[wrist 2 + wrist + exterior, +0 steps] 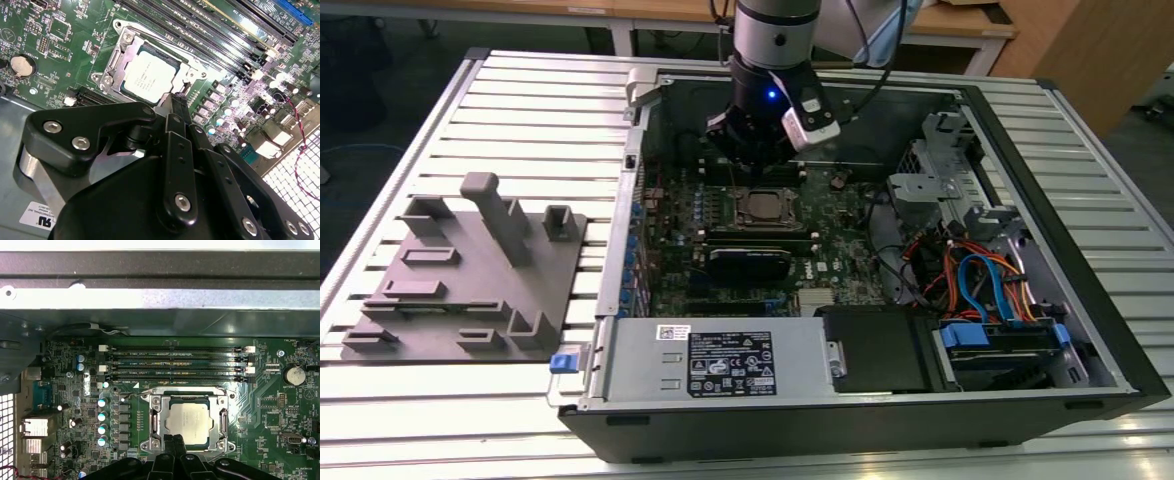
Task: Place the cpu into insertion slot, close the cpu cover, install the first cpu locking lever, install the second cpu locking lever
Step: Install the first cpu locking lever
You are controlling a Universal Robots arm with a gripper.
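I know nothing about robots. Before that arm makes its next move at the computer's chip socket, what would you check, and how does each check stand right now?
1. The cpu lies square in the insertion slot: ok.
2. The cpu cover lies flat over the cpu's edges: ok.
3. Locking levers hooked down: cannot tell.
4. The tool is shut, with its tip in the air above the socket: ok.
5. The memory slots are apart from the tool: ok.
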